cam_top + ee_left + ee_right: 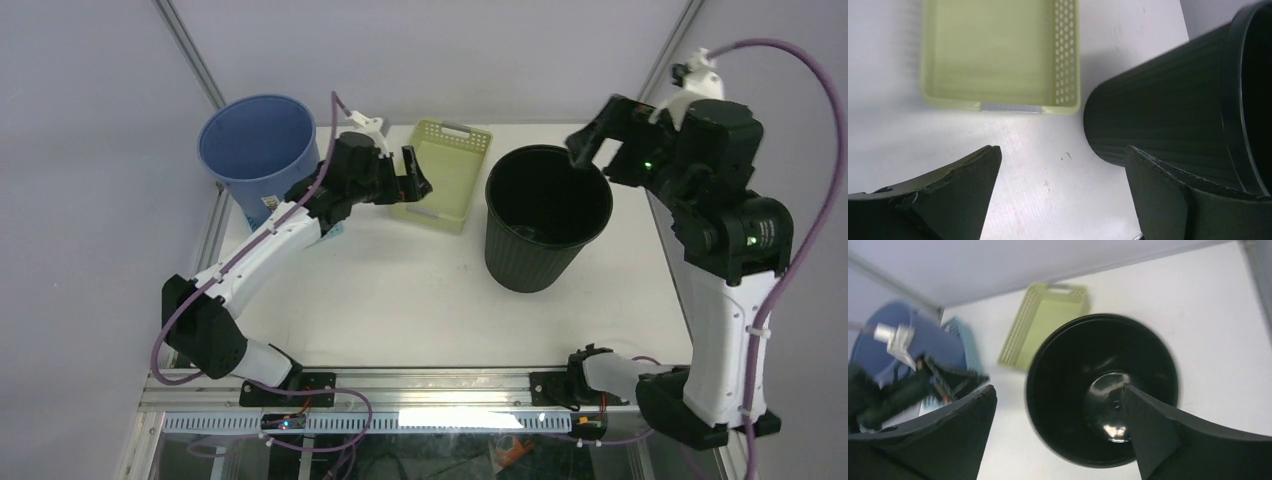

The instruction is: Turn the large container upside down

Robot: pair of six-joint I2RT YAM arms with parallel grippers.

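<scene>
The large container is a black ribbed bin (532,262) that stands upright, mouth up, right of the table's middle. My right gripper (592,145) hovers open above its far right rim. In the right wrist view I look straight down into the bin (1083,370), and the right gripper (1058,387) holds nothing between its spread fingers. My left gripper (418,178) is open over the green basket's near left edge, left of the bin. In the left wrist view the left gripper (1060,150) frames bare table, with the bin's wall (1168,100) to its right.
A pale green perforated basket (450,165) (998,55) (1043,320) lies just left of the bin. A blue bucket (258,145) (883,335) stands upright at the far left corner. The table's right edge runs close beside the bin.
</scene>
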